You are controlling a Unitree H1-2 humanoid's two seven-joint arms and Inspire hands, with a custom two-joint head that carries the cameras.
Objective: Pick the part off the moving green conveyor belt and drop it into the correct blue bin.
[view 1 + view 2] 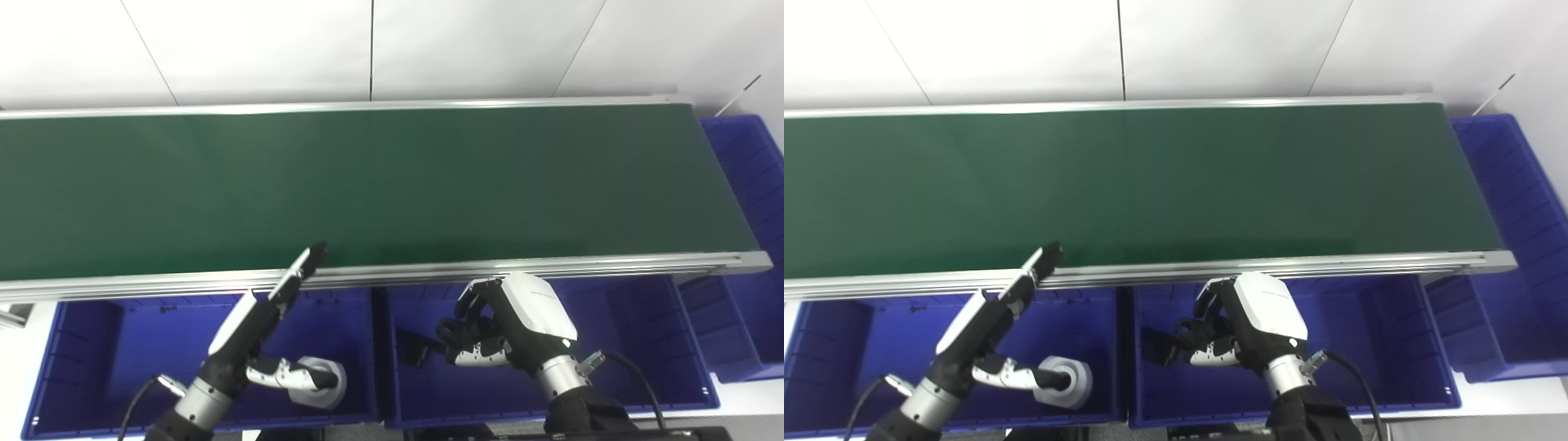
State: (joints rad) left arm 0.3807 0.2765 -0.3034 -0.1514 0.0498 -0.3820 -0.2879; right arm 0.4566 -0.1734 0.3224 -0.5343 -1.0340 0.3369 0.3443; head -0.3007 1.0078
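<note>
The green conveyor belt (392, 184) carries no part in view. My left hand (257, 331) is open over the left blue bin (79, 343). Its fingers stretch up to the belt's front rail, and its thumb reaches right over a white ring-shaped part (327, 383) that lies on that bin's floor. My right hand (508, 331) hangs over the middle blue bin (643, 343) with its fingers curled in towards the thumb. A dark part (418, 353) lies in that bin just left of the fingertips. I cannot tell whether they touch it.
A third blue bin (747, 184) stands past the belt's right end. The aluminium front rail (551, 266) runs just above my right hand. A white wall stands behind the belt.
</note>
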